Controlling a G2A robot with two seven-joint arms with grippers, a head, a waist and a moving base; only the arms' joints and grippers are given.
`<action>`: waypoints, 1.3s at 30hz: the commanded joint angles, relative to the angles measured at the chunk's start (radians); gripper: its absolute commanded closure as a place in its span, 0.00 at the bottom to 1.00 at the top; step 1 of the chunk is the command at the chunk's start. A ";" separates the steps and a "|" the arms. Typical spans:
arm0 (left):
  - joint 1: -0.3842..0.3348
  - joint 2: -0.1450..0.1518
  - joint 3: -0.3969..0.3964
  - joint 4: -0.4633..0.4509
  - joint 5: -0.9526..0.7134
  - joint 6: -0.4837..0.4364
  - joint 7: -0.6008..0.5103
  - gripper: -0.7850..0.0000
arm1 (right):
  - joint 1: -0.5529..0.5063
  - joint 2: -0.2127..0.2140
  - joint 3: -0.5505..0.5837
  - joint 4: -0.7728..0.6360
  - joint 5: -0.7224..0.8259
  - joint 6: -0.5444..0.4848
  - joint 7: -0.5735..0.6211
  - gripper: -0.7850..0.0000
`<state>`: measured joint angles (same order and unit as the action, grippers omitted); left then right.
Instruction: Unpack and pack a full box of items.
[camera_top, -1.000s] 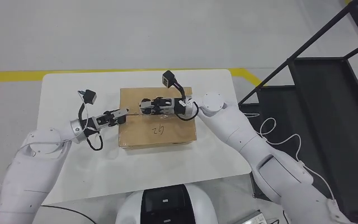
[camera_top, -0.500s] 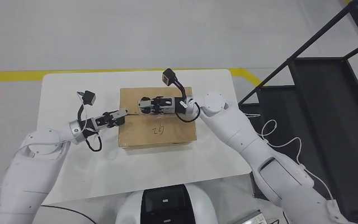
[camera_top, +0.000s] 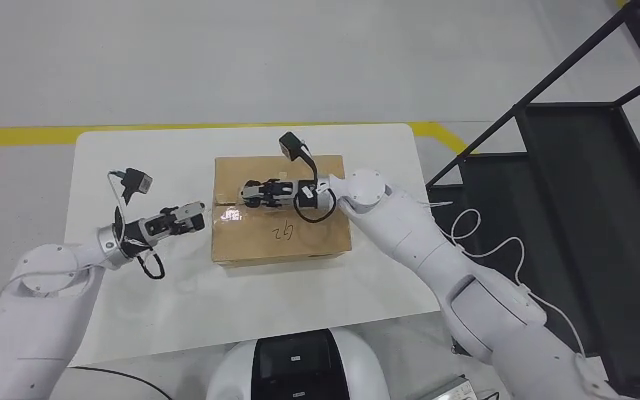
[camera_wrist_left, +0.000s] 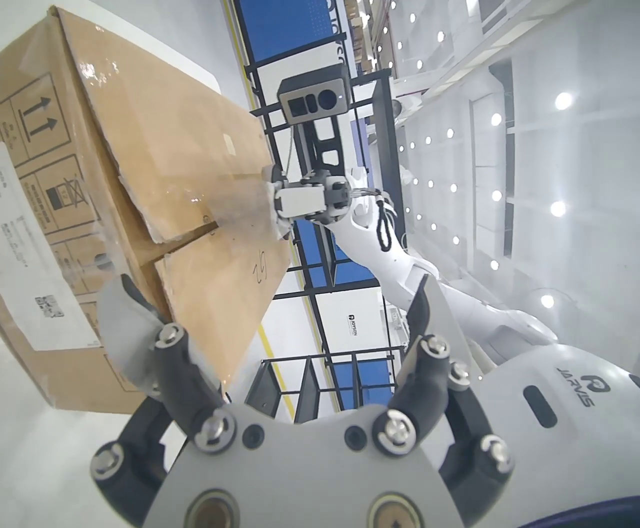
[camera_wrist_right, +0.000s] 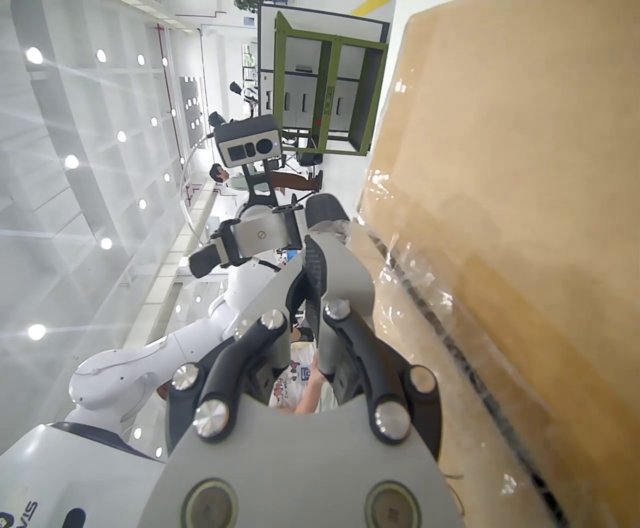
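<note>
Brown cardboard box (camera_top: 285, 235) sits centred on the white table (camera_top: 150, 310), flaps shut. Right gripper (camera_top: 243, 193) pinches the clear tape strip (camera_wrist_left: 240, 202) over the top seam, apparently to peel it. Left gripper (camera_top: 201, 214) hovers spread just beside the box's end, backing away from it.

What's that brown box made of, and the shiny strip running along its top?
The box looks like corrugated cardboard, matte brown, with ragged torn flap edges. The tape seems thin clear plastic: glossy, see-through, crinkled where it lifts.
</note>
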<state>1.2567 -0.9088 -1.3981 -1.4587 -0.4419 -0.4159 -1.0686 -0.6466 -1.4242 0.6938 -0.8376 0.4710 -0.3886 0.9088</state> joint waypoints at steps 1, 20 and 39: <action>0.019 0.004 -0.028 -0.002 -0.022 -0.009 -0.010 0.00 | 0.005 -0.007 -0.006 0.012 -0.010 -0.002 -0.007 1.00; 0.097 0.015 -0.108 -0.030 -0.081 -0.024 -0.055 0.00 | 0.024 -0.070 -0.050 0.063 -0.065 -0.007 -0.020 0.00; 0.134 0.017 -0.146 -0.037 -0.116 -0.046 -0.082 0.00 | 0.033 -0.112 -0.020 0.013 0.033 -0.059 0.072 0.00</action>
<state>1.3863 -0.8917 -1.5399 -1.4959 -0.5484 -0.4574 -1.1437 -0.6112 -1.5359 0.6686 -0.8216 0.4870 -0.4411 0.9615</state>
